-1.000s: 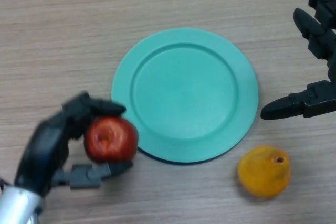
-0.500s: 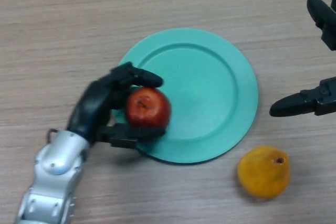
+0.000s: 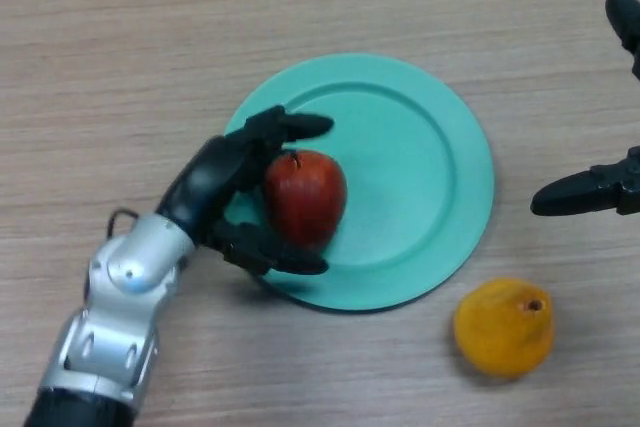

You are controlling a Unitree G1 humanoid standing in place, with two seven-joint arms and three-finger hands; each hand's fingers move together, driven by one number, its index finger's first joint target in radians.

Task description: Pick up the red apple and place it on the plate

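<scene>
1. The left hand (image 3: 215,187) is opening around the red apple (image 3: 304,197), fingers over the top and thumb under the near side, above the left part of the green plate (image 3: 440,137).
2. The apple already rests on the plate, so lower no further.
3. Release well inside the rim; the plate's left edge is close, so a nudge toward the centre is safer.
4. Spread fingers and thumb evenly, since the apple can roll.
5. The right hand (image 3: 600,187) is open at the table's right edge, well apart from the orange fruit (image 3: 503,327) near the plate's near-right edge.
</scene>
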